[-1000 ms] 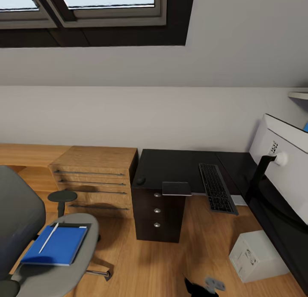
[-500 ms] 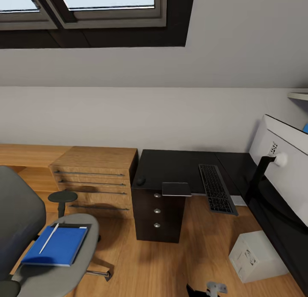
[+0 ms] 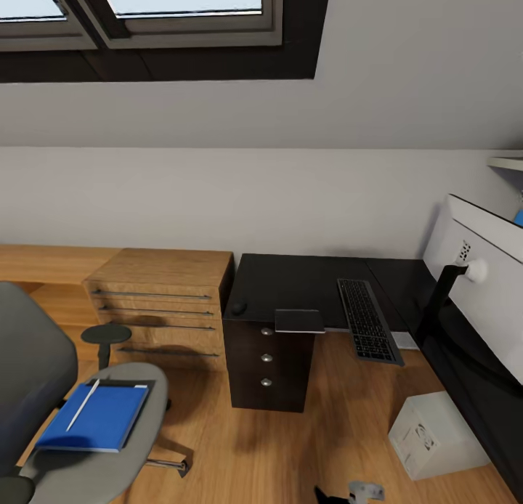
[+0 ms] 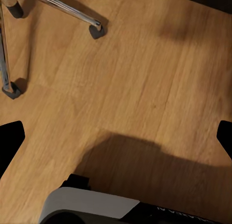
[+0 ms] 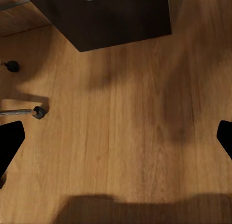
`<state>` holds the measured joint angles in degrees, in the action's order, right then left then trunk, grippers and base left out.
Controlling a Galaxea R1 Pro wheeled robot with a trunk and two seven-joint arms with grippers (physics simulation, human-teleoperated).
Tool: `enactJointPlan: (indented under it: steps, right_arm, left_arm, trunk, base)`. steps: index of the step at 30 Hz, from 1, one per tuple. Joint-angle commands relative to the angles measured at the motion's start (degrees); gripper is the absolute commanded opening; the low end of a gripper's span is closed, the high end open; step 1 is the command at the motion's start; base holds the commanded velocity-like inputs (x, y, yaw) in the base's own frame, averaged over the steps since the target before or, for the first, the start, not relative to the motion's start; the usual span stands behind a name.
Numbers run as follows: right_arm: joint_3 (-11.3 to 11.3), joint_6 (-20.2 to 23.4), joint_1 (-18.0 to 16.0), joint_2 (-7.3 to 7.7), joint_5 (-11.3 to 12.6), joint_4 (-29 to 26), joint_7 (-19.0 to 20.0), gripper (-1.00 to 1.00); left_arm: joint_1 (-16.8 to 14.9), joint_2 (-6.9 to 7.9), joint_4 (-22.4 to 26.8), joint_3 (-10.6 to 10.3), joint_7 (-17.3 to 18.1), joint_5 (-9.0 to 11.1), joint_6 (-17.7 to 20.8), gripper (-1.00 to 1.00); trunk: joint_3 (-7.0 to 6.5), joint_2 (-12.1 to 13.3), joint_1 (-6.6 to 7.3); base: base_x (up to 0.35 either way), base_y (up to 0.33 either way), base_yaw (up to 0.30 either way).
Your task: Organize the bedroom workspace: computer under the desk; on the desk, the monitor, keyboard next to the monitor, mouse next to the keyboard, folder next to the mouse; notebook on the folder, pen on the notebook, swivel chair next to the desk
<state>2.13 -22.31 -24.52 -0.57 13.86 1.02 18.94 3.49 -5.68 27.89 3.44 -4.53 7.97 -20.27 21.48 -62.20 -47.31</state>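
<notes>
an attic bedroom with grey sloped walls and a dark-framed skylight [image 3: 181, 25] over a light wooden floor [image 3: 290, 446]; along the far wall runs the l-shaped desk with a glossy black top [image 3: 298, 282] and a black drawer unit [image 3: 266, 366], just beside a low wooden chest of drawers [image 3: 161, 304]. at the near left stands the grey upholstered swivel chair with black armrests [image 3: 43, 388], well apart from the desk, its chrome legs and castors [image 4: 94, 28] visible from the left wrist. the wide flat monitor with a white back and slim black stand [image 3: 479, 293] sits on the desk's right wing. the light silver-grey computer tower [image 3: 436, 435] lies on the floor at the desk's edge. the flat bright blue folder [image 3: 98, 415] rests on the chair seat, a short pale pen [image 3: 83, 404] on top. the dark-keyed keyboard [image 3: 368, 319] overhangs the desk front; the small greyish notebook [image 3: 299, 320] sits at the edge above the drawers, the small black oval mouse [image 3: 239, 307] near it. the left gripper [image 4: 116, 137] and right gripper [image 5: 116, 137] both hang over bare floor, fingers spread wide apart, holding nothing.
</notes>
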Motion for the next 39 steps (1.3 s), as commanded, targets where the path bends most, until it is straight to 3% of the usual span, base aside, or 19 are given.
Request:
enactJointPlan:
  steps: [1,10,27,39]
  right_arm:
    - [0.2,-0.1,0.0,-0.15,0.5,0.1,0.5,1.0]
    - [0.3,-0.2,0.0,-1.73,0.2,0.1,0.5,1.0]
    - [0.2,-0.3,0.0,-2.21,0.0,0.1,0.4,1.0]
    - [0.1,-1.6,0.0,-3.51,-0.2,0.1,-4.6,1.0]
  left_arm:
    - [0.0,-0.04,0.1,0.1,0.0,0.3,-0.1,1.0]
    - [0.0,-0.03,0.0,0.2,0.0,0.4,-0.3,1.0]
    - [0.0,-0.03,-0.3,0.2,0.0,0.4,-0.4,1.0]
    - [0.0,-0.03,-0.3,0.2,0.0,0.5,-0.4,1.0]
  trunk:
    - [0.03,0.0,-0.01]
    - [-0.28,0.0,-0.01]
    - [-0.42,0.0,-0.01]
    - [-0.42,0.0,-0.01]
  base:
    - [0.0,0.0,-0.083]
    - [0.0,0.0,-0.189]
    - [0.0,0.0,-0.213]
    - [0.0,0.0,-0.032]
